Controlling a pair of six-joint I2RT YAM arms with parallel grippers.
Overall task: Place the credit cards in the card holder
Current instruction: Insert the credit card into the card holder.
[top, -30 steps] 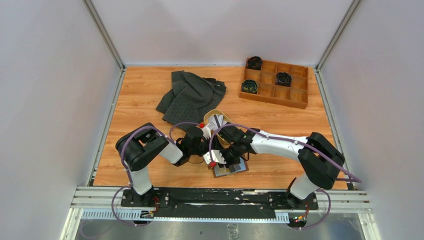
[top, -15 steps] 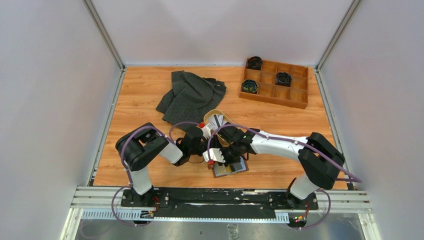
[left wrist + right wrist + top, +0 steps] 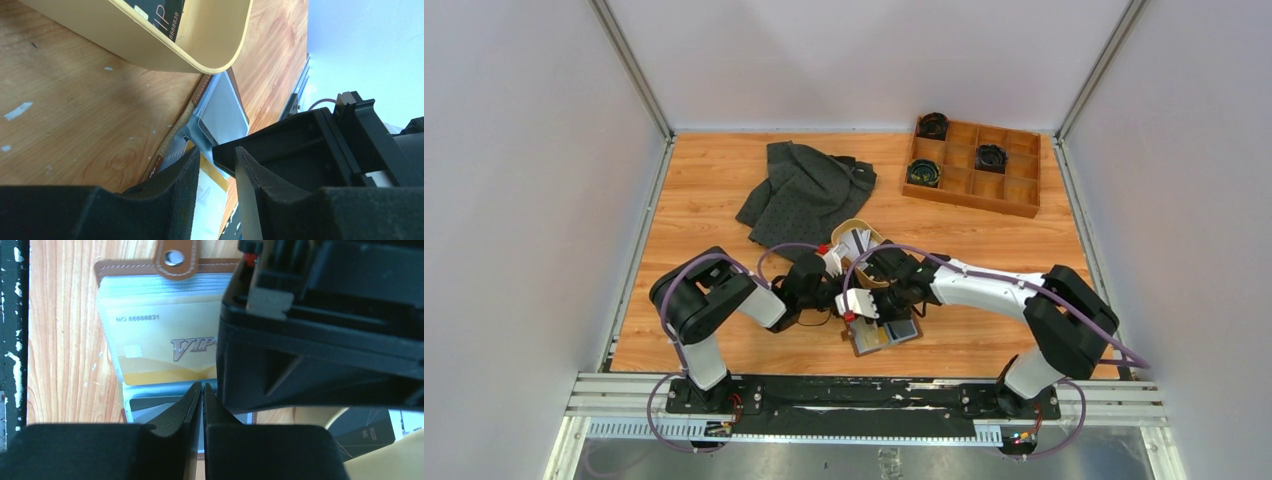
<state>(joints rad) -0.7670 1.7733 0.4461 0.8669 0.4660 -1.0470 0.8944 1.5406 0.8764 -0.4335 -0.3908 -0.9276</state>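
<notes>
Partly done: a gold card (image 3: 160,357) is sleeved in the card holder (image 3: 175,262), other credit cards (image 3: 162,12) are left in the tray (image 3: 215,47); right gripper (image 3: 202,400) is clenched empty, left gripper (image 3: 216,185) parted.

Left hand (image 3: 217,156) ajar, right hand (image 3: 202,388) closed

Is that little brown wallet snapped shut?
No, the wallet lies open, with a gold card showing inside its clear sleeve.

- Crumpled grey cloth (image 3: 809,192) near the worktop's (image 3: 704,200) far edge, left of centre.
- Wooden box (image 3: 973,168) at the far right corner, holding black coils (image 3: 991,156).
- Tan tray (image 3: 210,35) mid-worktop.
</notes>
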